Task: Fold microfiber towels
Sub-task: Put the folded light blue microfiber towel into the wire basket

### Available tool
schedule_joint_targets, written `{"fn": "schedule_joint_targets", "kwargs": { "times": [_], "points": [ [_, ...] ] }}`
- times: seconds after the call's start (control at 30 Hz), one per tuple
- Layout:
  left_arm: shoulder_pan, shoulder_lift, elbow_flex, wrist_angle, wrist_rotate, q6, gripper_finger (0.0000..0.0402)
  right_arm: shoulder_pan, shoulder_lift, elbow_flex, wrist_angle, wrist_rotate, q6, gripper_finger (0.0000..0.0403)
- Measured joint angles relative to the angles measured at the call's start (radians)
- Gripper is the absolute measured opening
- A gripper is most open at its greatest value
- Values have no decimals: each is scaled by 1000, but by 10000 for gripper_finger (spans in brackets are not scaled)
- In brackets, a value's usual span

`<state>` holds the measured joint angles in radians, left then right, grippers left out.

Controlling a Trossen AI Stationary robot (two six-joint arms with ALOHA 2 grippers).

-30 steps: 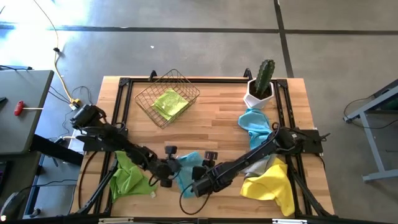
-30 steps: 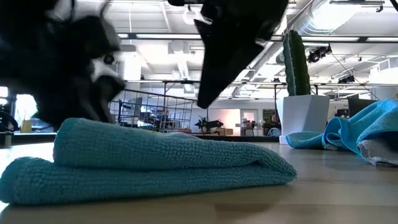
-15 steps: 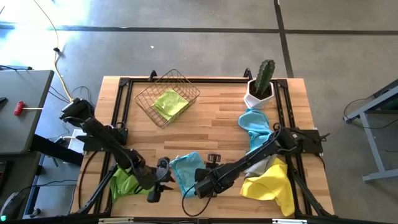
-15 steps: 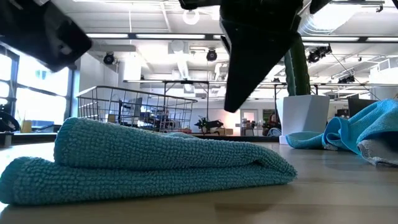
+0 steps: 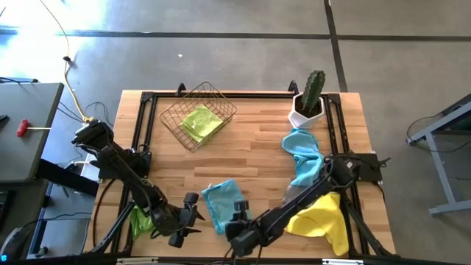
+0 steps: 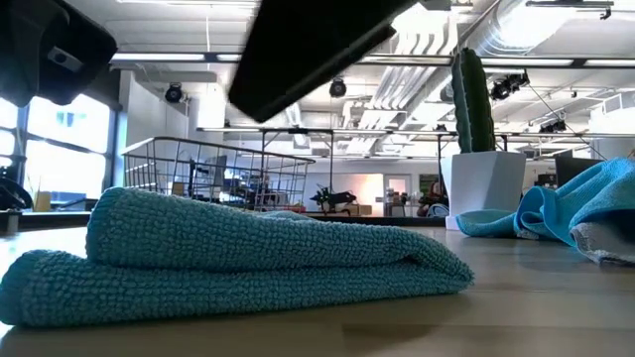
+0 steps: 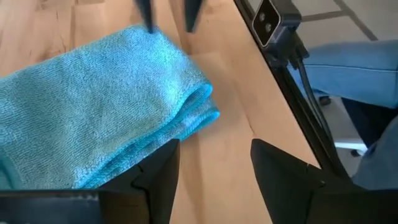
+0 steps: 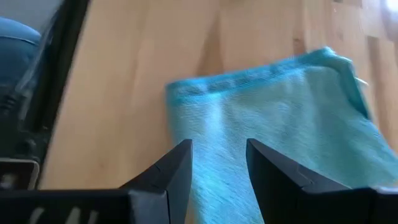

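We find the folded blue towel lying flat near the table's front edge, between the two grippers, its long axis running front to back. The left gripper sits just beside its left edge and the right gripper at its front right corner, the right one nearer. Both stand with fingers apart and grip nothing; whether either touches the cloth we cannot tell.

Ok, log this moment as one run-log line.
folded blue towel: lying flat on table, released | left gripper: open, beside it | right gripper: open, empty, beside it | lime towel: in wire basket
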<state>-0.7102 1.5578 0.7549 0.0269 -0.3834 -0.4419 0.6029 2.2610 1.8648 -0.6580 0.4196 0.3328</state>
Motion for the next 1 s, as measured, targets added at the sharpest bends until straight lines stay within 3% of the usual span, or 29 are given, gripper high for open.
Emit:
{"fn": "schedule_joint_targets", "kwargs": {
  "times": [0.33,0.5,0.73,1.0],
  "points": [
    [-28,0,0,64,-11,-1,190,43,83,0,85,-10,-62,154],
    [-32,0,0,71,-21,0,189,56,83,0,102,85,-97,177],
    [-32,0,0,75,-21,0,189,49,118,0,111,25,-29,200],
    [-31,0,0,77,-25,0,189,45,127,0,105,53,-43,202]
  ]
}}
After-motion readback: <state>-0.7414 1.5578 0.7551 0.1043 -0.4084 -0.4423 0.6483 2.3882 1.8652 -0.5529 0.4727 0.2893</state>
